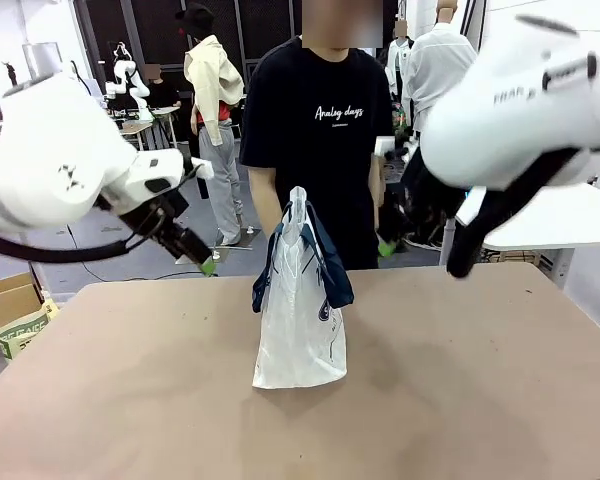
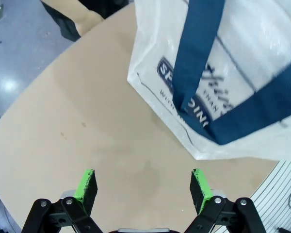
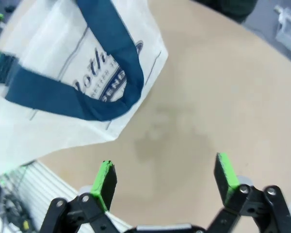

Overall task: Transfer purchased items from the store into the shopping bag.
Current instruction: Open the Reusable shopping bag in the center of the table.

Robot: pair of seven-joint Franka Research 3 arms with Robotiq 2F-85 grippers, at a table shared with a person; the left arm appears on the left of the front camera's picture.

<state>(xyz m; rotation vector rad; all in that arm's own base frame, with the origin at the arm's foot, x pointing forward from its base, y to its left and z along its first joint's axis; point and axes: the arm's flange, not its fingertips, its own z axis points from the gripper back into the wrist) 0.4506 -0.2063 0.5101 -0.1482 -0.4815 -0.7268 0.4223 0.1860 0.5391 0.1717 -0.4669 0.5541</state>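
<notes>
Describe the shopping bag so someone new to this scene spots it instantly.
Start at the brown table, in front of the person in the black T-shirt. The shopping bag stands upright at its middle: tall white plastic, with navy strap handles drooping down its sides and blue lettering.

The shopping bag [image 1: 300,330] is thin white plastic, slightly translucent and crinkled — its navy straps [image 1: 335,282] look like woven cloth. The counter [image 1: 480,380] is matt tan board, faintly smudged. The arm shells [image 1: 50,160] are glossy white plastic.
</notes>
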